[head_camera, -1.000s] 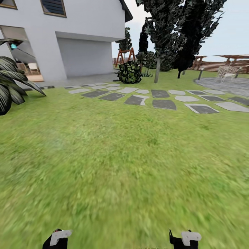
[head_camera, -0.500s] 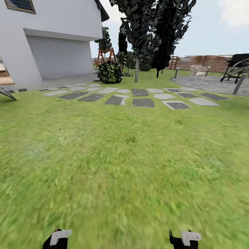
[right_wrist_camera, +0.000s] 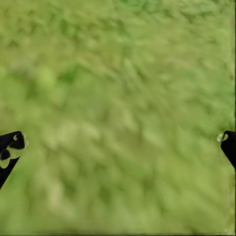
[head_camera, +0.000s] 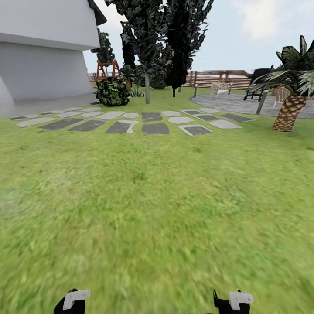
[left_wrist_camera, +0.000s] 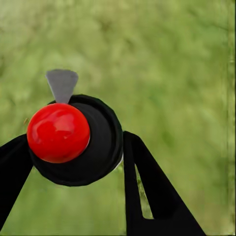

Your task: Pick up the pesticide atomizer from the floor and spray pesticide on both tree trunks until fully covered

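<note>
The pesticide atomizer is off the ground and in the left gripper. The left wrist view looks at it end-on: a dark round body with a red dome and a small grey wedge that I take for the spray head. One black finger presses each flank, so the pincer is clamped on it, presumably so it rides along while the base travels. Below it is only blurred lawn, which suggests the arm is held low and tucked, not aimed. The right gripper is spread wide with nothing between its tips, which sit at opposite edges of its wrist view over the same grass; it looks free because spraying needs one hand. In the head view both arms sit at about 6 o'clock, close to the body, a sensible carrying posture for driving. Further out, a band of stepping stones crosses the grass from 10 to 1 o'clock. Beyond them at 12 o'clock stand thin-stemmed dark trees, with a leafy bush at 11 o'clock. The white house is at 10 o'clock. The grey paved floor lies at 1 o'clock before the slatted fence, and a short palm leans at 2 o'clock. The palm's thick mottled trunk is still some way off, so I judge this a transit step: the bottle is in hand, and the trunks have yet to be reached and faced before any spraying.
</note>
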Robot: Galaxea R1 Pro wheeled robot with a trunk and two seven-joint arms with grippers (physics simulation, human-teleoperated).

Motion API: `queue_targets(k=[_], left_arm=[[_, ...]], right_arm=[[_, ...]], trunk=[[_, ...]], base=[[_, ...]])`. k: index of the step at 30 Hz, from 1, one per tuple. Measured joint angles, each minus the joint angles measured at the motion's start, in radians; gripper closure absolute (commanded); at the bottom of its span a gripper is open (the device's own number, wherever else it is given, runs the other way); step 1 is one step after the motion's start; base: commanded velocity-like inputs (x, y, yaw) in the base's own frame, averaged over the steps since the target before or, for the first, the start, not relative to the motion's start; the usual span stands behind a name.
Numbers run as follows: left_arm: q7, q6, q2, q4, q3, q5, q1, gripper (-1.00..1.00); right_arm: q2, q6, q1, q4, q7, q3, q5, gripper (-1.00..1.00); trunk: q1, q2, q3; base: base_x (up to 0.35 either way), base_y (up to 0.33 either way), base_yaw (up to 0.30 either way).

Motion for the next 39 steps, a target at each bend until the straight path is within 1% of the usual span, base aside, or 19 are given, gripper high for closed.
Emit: queue_targets(k=[39], left_arm=[[0.000, 0.000, 0.000, 0.000, 0.000, 0.000, -0.001, 1.00]], right_arm=[[0.000, 0.001, 0.000, 0.000, 0.000, 0.000, 0.000, -1.00]], trunk=[[0.000, 0.000, 0.000]], base=[[0.000, -0.273, -0.300]])
